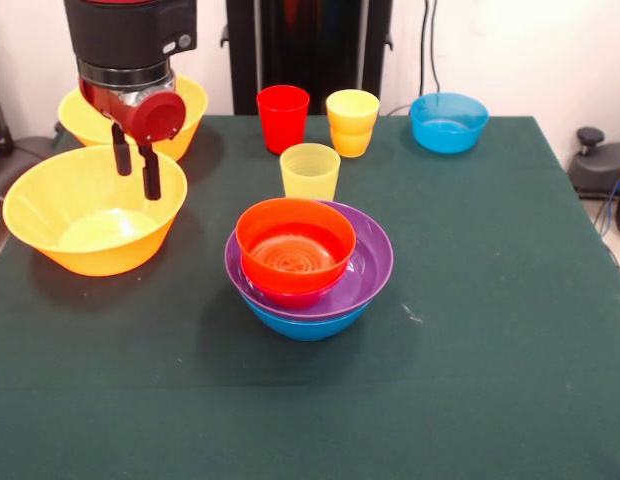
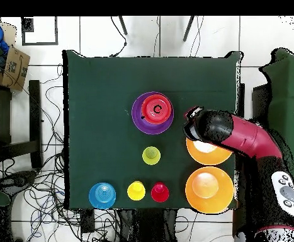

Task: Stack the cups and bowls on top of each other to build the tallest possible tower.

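Nearest the camera, mid-worktop (image 1: 510, 330), stands the tower (image 1: 308, 262). At its nine o'clock sits the large yellow-orange bowl (image 1: 94, 222); my fingers (image 1: 136, 160) hang parted and empty over its near right rim. Likely light, stiff, slippery: pinch the rim. Cups (image 1: 310, 171) at twelve o'clock.

The red-and-black arm hangs down, its tool (image 1: 136, 165) empty with fingers slightly parted.

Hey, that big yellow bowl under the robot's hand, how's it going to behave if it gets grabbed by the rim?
The large yellow bowl looks thin and glossy, so probably light and slippery. Gripped at one edge, its wide shape would likely tilt. The hand hangs open over its near right rim.
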{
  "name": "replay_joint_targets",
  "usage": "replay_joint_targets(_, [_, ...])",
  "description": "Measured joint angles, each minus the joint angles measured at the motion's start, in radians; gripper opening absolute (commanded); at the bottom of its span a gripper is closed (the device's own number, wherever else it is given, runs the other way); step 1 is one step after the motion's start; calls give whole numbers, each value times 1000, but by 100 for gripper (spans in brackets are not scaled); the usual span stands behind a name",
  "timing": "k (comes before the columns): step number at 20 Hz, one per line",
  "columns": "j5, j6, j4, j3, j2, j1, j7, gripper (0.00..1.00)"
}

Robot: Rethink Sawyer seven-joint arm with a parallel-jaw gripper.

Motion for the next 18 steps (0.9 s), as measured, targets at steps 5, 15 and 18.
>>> replay_joint_targets(5, [-25, 31, -23, -37, 2, 24, 0, 100])
replay_joint_targets(15, [-49, 49, -86, -94, 52, 31, 0, 100])
replay_joint_targets(18, [-49, 49, -122, -105, 88, 32, 0, 100])
